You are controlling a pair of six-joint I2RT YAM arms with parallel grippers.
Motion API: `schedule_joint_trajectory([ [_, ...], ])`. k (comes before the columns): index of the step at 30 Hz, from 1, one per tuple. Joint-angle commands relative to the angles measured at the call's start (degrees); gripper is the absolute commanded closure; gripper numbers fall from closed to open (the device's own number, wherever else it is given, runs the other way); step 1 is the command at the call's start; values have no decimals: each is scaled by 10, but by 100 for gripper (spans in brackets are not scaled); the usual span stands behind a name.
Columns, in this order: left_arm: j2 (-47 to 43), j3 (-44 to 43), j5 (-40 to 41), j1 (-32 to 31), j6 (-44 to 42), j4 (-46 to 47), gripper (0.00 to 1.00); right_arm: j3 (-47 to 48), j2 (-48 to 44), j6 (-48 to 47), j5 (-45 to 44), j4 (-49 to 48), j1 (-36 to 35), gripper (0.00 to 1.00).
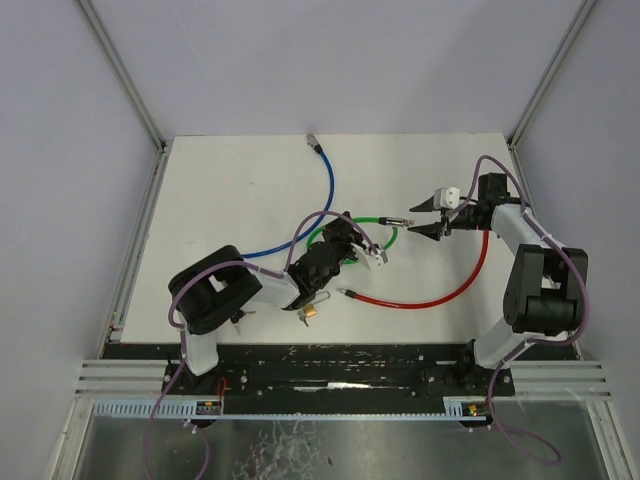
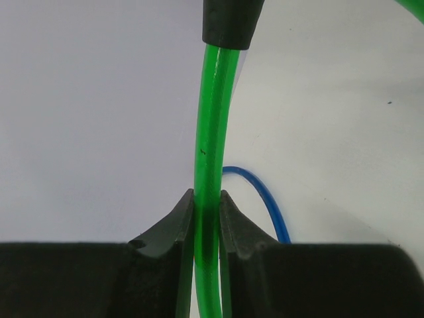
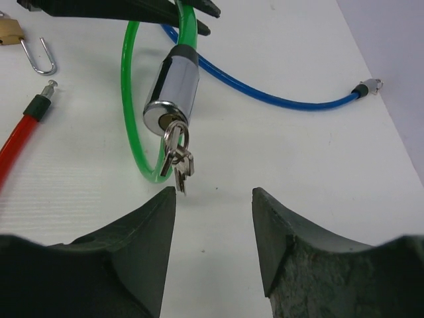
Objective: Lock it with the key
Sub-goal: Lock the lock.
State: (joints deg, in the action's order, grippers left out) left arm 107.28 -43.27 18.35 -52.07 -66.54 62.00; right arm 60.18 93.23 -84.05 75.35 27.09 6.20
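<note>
A green cable lock (image 3: 128, 99) ends in a chrome cylinder (image 3: 172, 86), held up off the white table. A key (image 3: 173, 132) sits in the cylinder's face, and more keys (image 3: 180, 165) hang from its ring. My left gripper (image 2: 207, 205) is shut on the green cable (image 2: 212, 132) just below its black sleeve (image 2: 232, 20). My right gripper (image 3: 213, 199) is open, just short of the hanging keys, which are off its left fingertip and not between the fingers. From above, the right gripper (image 1: 425, 218) faces the cylinder (image 1: 394, 222) from the right, and the left gripper (image 1: 352, 247) holds the loop.
A red cable (image 1: 440, 295) curves across the table under the right arm, its metal pin end (image 3: 48, 86) near the green loop. A blue cable (image 1: 325, 195) runs to the back. A small brass padlock (image 1: 311, 312) with its shackle open lies near the left arm.
</note>
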Motion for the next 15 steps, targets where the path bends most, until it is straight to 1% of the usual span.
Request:
schedule_joint_trajectory([
  [1, 12, 23, -18, -4, 28, -67, 100, 48, 12, -91, 39, 97, -12, 46],
  [7, 12, 22, -19, -4, 27, -68, 100, 94, 54, -191, 40, 226, -20, 57],
  [9, 11, 22, -19, -4, 27, -68, 100, 119, 71, -239, 39, 282, -20, 61],
  [12, 11, 24, -19, -4, 27, -69, 100, 150, 97, -327, 44, 375, -20, 68],
  [13, 11, 23, -18, -4, 28, -68, 100, 160, 107, -367, 46, 407, -20, 72],
  [15, 11, 23, -18, -4, 27, -68, 100, 179, 122, -416, 50, 462, -20, 80],
])
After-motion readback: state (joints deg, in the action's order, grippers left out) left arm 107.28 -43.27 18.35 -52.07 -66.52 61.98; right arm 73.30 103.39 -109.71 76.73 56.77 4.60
